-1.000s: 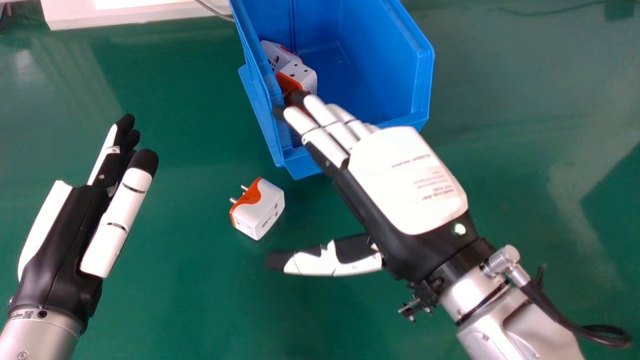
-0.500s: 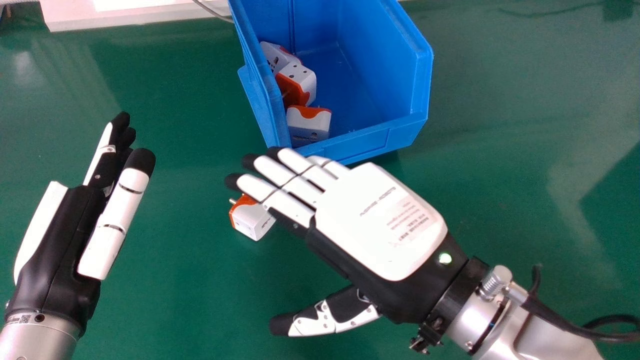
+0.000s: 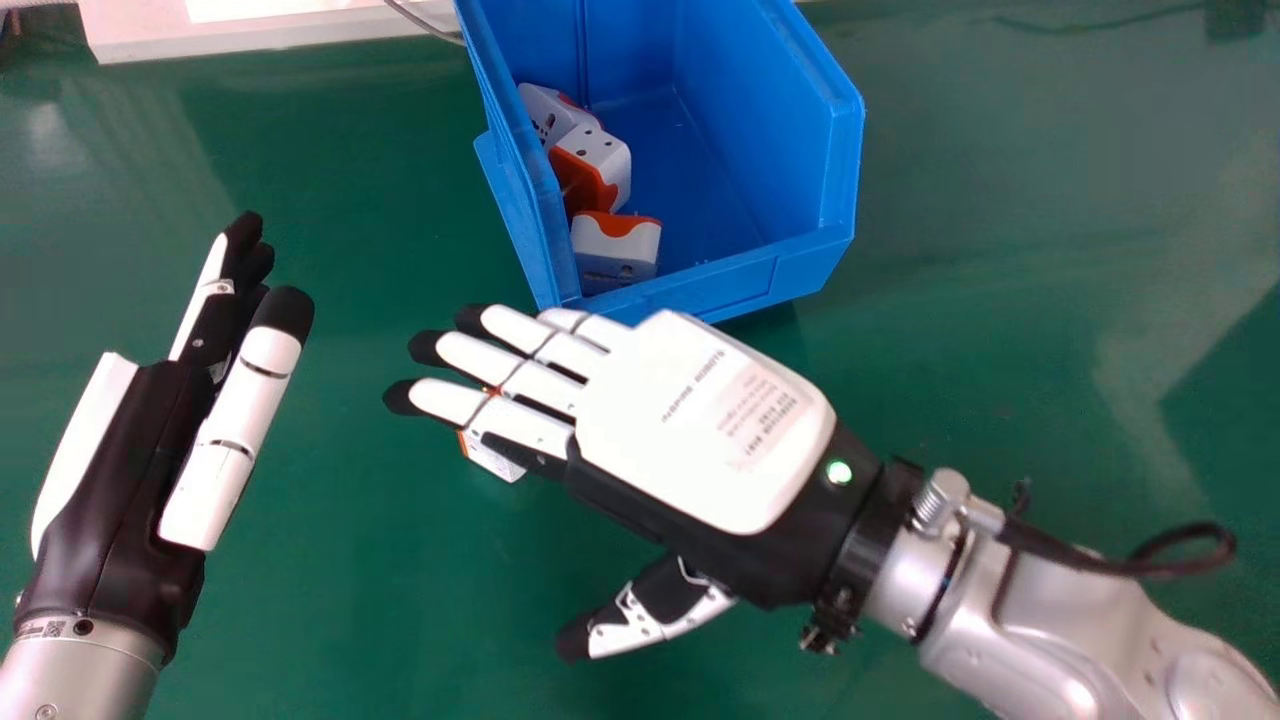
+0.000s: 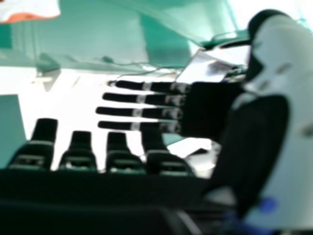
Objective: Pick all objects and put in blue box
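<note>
1. On the green tabletop point(image 3: 350, 620), one white and orange travel adapter point(image 3: 490, 458) is lying outside the box, nearer to the robot than the box's front wall. It is partly hidden under the fingers of the right hand.
2. Over this adapter is the right hand point(image 3: 700, 420), back side up and tilted. Its fingers are straight and its thumb is spread well away from them, so the hand is wide open. It has hold of nothing; whether the fingers touch the adapter, I cannot tell.
3. Beyond the right hand stands the blue box point(image 3: 770, 275), with open top. Three more adapters are in it, in a row along its left wall: the far adapter point(image 3: 545, 115), the middle adapter point(image 3: 602, 152), with its orange part towards the robot, and the near adapter point(image 3: 617, 240), with its orange part upwards, close to the front wall.
4. At the left side of the head view is the left hand point(image 3: 130, 480), apart from the box. Its fingers and thumb are straight, and it holds nothing.
5. Behind, at the far left, are a white flat object point(image 3: 150, 45) and a thin grey cable point(image 3: 425, 22).
</note>
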Robot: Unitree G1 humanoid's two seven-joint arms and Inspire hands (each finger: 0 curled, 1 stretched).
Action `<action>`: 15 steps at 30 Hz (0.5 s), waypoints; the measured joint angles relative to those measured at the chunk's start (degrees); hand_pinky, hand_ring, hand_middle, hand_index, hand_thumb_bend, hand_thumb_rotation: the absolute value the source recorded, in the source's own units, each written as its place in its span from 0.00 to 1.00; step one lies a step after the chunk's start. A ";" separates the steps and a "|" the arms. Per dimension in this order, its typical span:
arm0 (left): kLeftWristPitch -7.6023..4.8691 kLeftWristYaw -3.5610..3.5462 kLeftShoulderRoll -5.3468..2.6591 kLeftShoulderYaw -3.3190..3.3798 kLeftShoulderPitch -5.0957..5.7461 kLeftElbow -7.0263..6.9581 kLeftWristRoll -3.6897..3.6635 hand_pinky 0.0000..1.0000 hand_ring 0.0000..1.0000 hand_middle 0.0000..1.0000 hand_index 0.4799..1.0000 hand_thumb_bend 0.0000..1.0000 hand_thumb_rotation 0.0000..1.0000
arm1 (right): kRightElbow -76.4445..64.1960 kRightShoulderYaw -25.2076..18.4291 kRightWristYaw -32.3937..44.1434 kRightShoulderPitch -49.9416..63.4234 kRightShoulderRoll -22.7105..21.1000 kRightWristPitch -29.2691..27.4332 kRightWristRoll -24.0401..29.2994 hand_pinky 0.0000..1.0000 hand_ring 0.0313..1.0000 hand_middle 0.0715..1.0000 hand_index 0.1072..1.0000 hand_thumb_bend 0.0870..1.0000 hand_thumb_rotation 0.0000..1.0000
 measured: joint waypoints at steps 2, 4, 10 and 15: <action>0.10 0.06 -0.01 -0.04 -0.11 0.05 0.00 1.00 1.00 1.00 1.00 0.52 1.00 | 1.40 0.49 0.94 -0.84 1.02 0.29 -0.09 0.88 0.95 0.94 0.89 0.36 0.03; 0.22 0.21 -0.02 -0.06 -0.36 0.21 0.01 1.00 1.00 1.00 1.00 0.52 1.00 | 2.90 1.34 1.70 -1.88 2.09 1.26 -1.32 0.87 0.95 0.94 0.89 0.33 0.02; 0.51 0.28 -0.02 -0.35 -1.16 0.41 0.04 1.00 1.00 1.00 1.00 0.51 1.00 | 5.75 3.60 7.98 -5.98 5.58 6.45 -3.94 0.86 0.95 0.95 0.91 0.21 0.01; 0.69 0.29 0.02 -0.62 -1.54 0.91 0.07 1.00 1.00 1.00 1.00 0.52 1.00 | 7.99 6.19 13.75 -10.06 8.34 10.59 -6.39 0.87 0.96 0.98 0.93 0.20 0.00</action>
